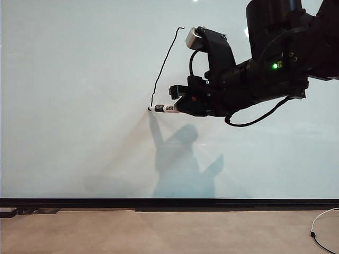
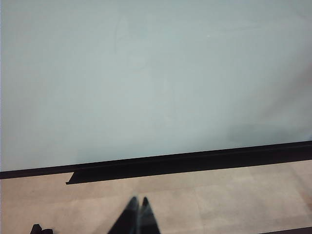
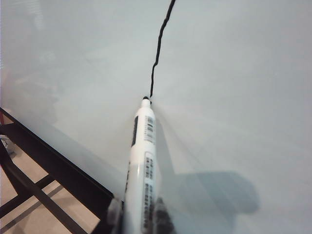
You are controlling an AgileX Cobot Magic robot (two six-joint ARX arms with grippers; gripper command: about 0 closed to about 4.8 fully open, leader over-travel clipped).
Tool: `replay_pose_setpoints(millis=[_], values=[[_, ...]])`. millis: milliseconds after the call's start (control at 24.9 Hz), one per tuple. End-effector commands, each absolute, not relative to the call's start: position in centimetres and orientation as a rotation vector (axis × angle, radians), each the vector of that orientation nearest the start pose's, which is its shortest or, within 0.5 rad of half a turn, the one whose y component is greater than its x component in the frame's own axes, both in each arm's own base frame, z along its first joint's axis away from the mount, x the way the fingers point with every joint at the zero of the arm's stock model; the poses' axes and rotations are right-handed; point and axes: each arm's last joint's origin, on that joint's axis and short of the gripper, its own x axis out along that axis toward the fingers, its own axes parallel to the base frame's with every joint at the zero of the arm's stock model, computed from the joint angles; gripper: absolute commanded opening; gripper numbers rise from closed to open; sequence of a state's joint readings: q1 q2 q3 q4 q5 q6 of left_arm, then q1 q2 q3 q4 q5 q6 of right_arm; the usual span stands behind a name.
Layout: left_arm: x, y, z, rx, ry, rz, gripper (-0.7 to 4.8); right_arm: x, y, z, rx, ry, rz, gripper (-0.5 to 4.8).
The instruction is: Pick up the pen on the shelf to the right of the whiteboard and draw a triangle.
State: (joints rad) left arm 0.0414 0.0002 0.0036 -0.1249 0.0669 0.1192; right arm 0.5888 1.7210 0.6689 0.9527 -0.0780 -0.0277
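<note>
**Count of things**

We count one whiteboard (image 1: pixel 79 79), one pen (image 1: pixel 163 108), one black drawn line (image 1: pixel 163 61) and two grippers: the right gripper (image 1: pixel 185 104) and the left gripper (image 2: pixel 137 214). We also see one loose cable (image 1: pixel 324 227).

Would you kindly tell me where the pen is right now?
In the exterior view, the pen sits centre-board in the right gripper, tip touching the whiteboard at the drawn line's lower end.

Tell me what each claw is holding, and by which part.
The right claw grips the pen by its rear barrel, tip on the whiteboard at the drawn line's lower end. The left claw, low before the board, is shut and holds nothing.
</note>
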Motion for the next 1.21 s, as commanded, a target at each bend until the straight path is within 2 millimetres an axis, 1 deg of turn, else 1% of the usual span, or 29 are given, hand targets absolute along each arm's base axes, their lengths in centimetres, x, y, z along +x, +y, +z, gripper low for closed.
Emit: replay_pose_setpoints(millis=[40,241,442,724,885,1046,1126,1207], values=[[9.7,0.2,15.4,0.114,0.11,-0.033,-0.05,27.5,18.1,17.9,-0.042,0.044,0.599,-0.07],[9.7,0.2,15.4,0.114,0.11,-0.033,-0.05,27.2,17.8,18.1,-0.057,0.045,0.571,-0.07],[9.7,0.2,15.4,0.114,0.11,-0.033,-0.05,26.6,16.8,18.3,-0.074,0.041,0.541,-0.07],[9.7,0.2,15.4,0.114,0.11,-0.033,-0.05,26.6,16.7,18.1,-0.09,0.062,0.529,-0.07],[9.7,0.2,15.4,0.114,0.11,-0.033,-0.05,26.4,16.5,18.4,-0.103,0.051,0.514,-0.07],[9.7,0.2,15.4,0.114,0.11,-0.033,-0.05,25.4,15.7,18.4,-0.125,0.046,0.484,-0.07],[9.7,0.2,15.4,0.114,0.11,-0.033,-0.05,24.8,14.9,18.3,-0.127,0.047,0.457,-0.07],[9.7,0.2,15.4,0.114,0.11,-0.033,-0.05,24.5,14.3,18.2,-0.128,0.05,0.443,-0.07]])
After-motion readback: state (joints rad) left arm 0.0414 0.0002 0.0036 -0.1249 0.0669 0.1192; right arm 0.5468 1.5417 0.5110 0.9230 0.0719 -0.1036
